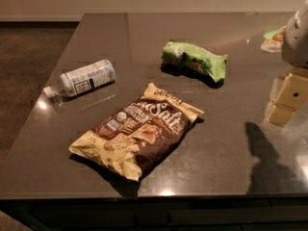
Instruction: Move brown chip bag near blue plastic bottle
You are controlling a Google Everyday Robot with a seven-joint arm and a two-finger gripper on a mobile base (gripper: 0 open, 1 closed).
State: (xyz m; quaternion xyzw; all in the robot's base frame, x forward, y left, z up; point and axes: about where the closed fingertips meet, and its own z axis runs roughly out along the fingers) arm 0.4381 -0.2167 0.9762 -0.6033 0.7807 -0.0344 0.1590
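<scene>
The brown chip bag (pixel 139 131) lies flat on the dark table (pixel 231 143), near the front edge and left of the middle. The blue plastic bottle (pixel 84 78) lies on its side at the table's left, white cap pointing left, a short gap behind and left of the bag. My gripper (pixel 285 102), with cream-yellow parts, hangs above the table at the right edge of the view. It is well to the right of the bag and holds nothing.
A smaller green snack bag (pixel 195 60) lies behind the brown bag, towards the middle back. Another small packet (pixel 272 36) sits at the far right, partly behind my arm (pixel 298 37). The table's left edge (pixel 57 57) runs close to the bottle.
</scene>
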